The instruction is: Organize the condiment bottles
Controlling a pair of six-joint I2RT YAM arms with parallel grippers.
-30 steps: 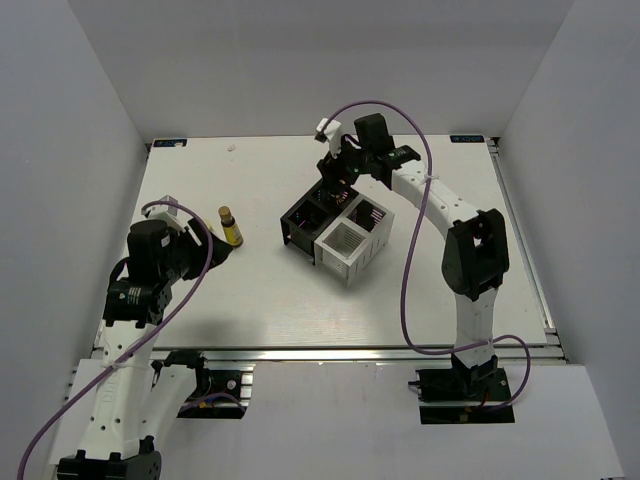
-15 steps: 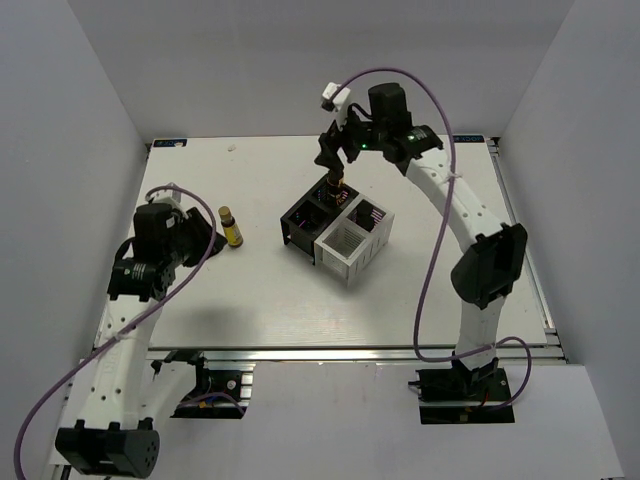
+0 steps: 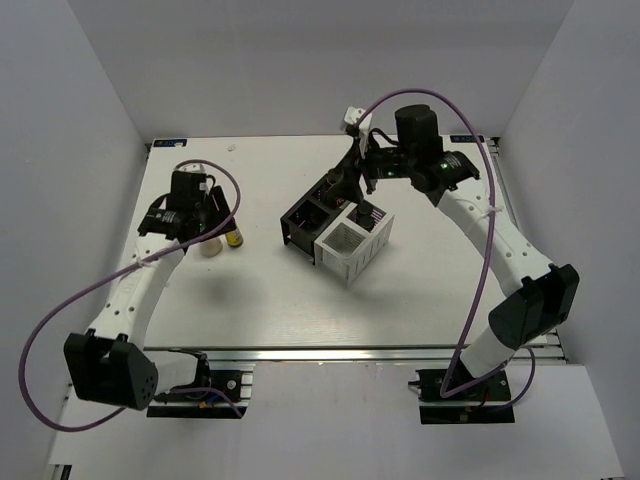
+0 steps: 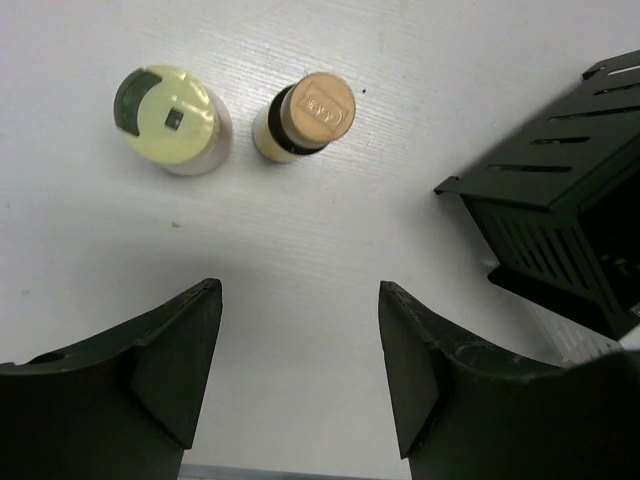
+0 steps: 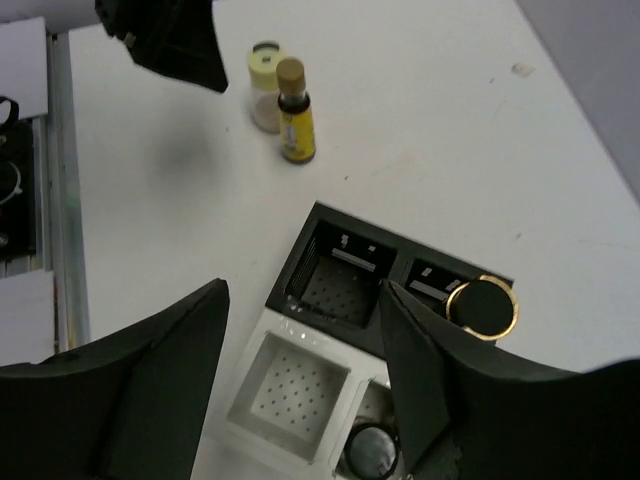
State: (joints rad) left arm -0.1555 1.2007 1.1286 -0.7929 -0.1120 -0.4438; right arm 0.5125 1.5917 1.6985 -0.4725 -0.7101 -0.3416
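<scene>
A pale cream bottle point(image 4: 172, 118) with a yellow-green lid and a yellow bottle point(image 4: 303, 117) with a dark neck and a tan cap are seen standing upright on the table point(image 5: 450, 120), just beside each other and well apart from the rack point(image 3: 350, 268). A dark-capped bottle point(image 5: 482, 307), its black top ringed in gold, is held upright in a black corner compartment of the rack. Of a fourth bottle point(image 5: 368, 450), only a round dark top is shown, set in a white compartment nearby.
</scene>
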